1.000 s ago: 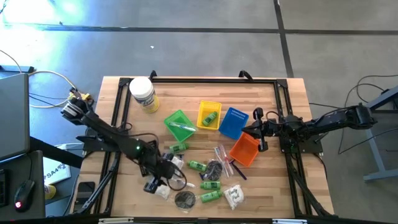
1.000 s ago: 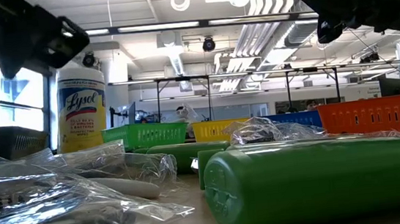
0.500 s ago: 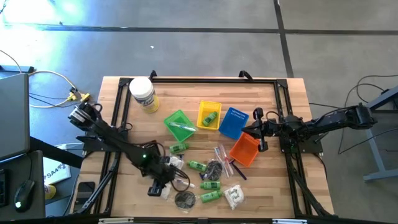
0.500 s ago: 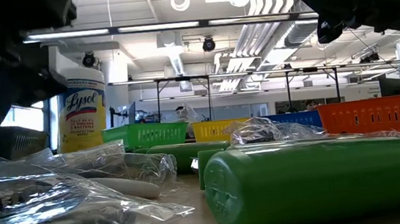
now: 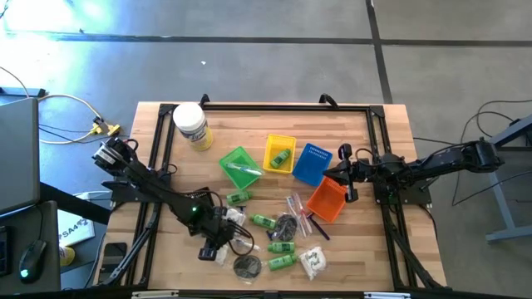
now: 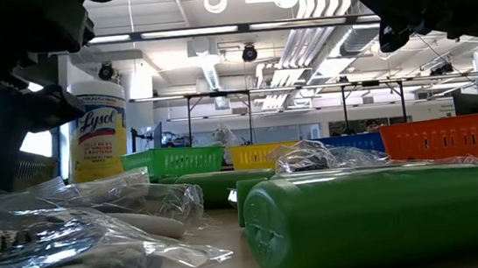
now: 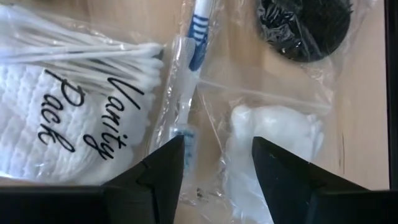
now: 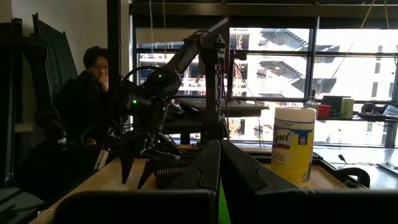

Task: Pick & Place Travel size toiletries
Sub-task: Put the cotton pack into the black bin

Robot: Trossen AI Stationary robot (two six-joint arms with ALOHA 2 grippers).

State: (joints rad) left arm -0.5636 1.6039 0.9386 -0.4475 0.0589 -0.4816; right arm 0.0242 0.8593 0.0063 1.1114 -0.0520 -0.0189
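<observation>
Left end effector (image 7: 214, 163) above wrapped toothbrush (image 7: 186, 81)

This is a robotics lab in a large open industrial hall. The low view shows a high ceiling (image 6: 238, 28) with exposed ducts, pipes and strip lights, and metal frames farther back. A wooden table (image 5: 382, 141) with a black frame stands on bare concrete floor (image 5: 274, 75), with loose cables (image 5: 58, 104) beside it. A person (image 8: 93, 93) sits before tall windows (image 8: 273, 68).
</observation>
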